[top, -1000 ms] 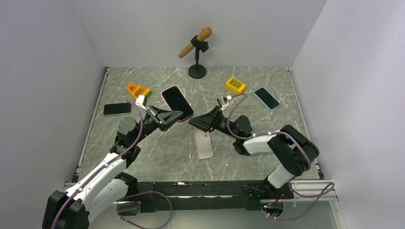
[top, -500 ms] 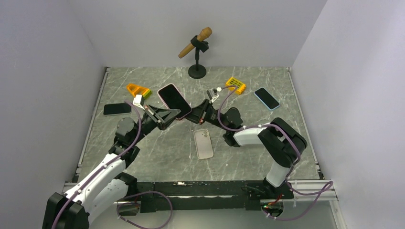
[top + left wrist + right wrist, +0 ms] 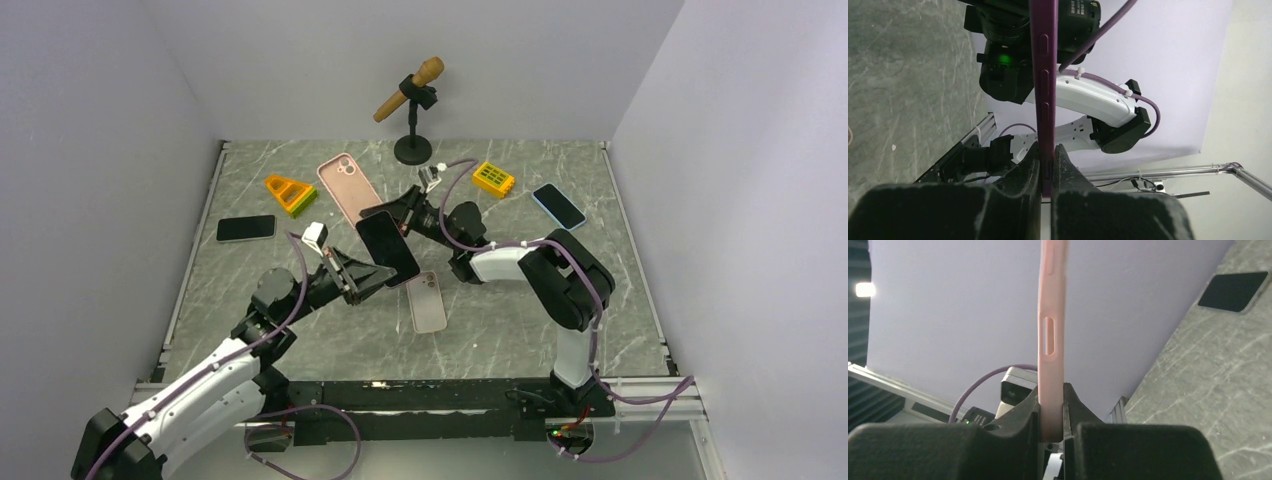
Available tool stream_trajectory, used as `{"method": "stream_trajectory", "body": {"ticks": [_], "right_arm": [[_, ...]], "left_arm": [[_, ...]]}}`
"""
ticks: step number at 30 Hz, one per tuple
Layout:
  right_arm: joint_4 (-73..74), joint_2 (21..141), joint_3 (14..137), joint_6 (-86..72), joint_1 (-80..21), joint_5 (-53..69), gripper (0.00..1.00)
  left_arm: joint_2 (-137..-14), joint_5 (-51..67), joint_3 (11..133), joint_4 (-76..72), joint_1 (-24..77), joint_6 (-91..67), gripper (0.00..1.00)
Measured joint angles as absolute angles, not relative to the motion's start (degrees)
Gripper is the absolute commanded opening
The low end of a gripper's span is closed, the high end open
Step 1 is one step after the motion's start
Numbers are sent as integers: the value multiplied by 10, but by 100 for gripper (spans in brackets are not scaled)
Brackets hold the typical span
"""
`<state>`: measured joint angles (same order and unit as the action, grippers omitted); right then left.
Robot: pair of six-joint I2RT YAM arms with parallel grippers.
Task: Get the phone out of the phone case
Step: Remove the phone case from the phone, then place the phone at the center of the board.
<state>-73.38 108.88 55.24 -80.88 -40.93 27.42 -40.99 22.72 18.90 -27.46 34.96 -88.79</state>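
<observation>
The phone (image 3: 388, 248), dark screen up with a purple edge, hangs above the table in my left gripper (image 3: 366, 276), which is shut on its lower end. Seen edge-on in the left wrist view, the phone (image 3: 1043, 75) stands between the pads of that gripper (image 3: 1047, 167). The pink phone case (image 3: 348, 187) is apart from the phone, up and to the far left of it. My right gripper (image 3: 386, 211) is shut on the case's near end. In the right wrist view the case (image 3: 1050, 330) rises edge-on from the shut right gripper (image 3: 1050, 415).
A pink-backed phone (image 3: 427, 302) lies face down below the held phone. On the table are a black phone (image 3: 245, 228) at left, a blue phone (image 3: 558, 206) at right, two orange-yellow blocks (image 3: 290, 192) (image 3: 493, 178) and a microphone stand (image 3: 412, 148) at the back.
The right gripper has moved toward the far left and shut on the case. The left gripper has drawn the phone nearer and to the right, so phone and case are now apart.
</observation>
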Motion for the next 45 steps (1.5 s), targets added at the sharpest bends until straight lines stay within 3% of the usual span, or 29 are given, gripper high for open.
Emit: {"method": "stream_trajectory", "body": {"ticks": [4, 7, 12, 15, 22, 32, 45], "right_arm": [[-709, 1080, 523, -809, -395, 268, 0], [-648, 1041, 451, -799, -356, 258, 0], [-507, 933, 326, -743, -276, 214, 0], [-387, 837, 310, -683, -266, 175, 0], [-238, 644, 322, -564, -270, 97, 0], [-130, 567, 320, -511, -267, 89, 0], [-84, 500, 318, -499, -267, 89, 0]], "left_arm": [[-387, 214, 185, -237, 350, -876, 0], [-355, 165, 206, -110, 350, -835, 0], [-360, -22, 336, 170, 341, -751, 0], [-399, -82, 385, 222, 294, -711, 0], [-475, -48, 308, 191, 25, -705, 0], [-571, 39, 238, 65, -225, -721, 0], [-788, 137, 221, -199, -277, -699, 3]]}}
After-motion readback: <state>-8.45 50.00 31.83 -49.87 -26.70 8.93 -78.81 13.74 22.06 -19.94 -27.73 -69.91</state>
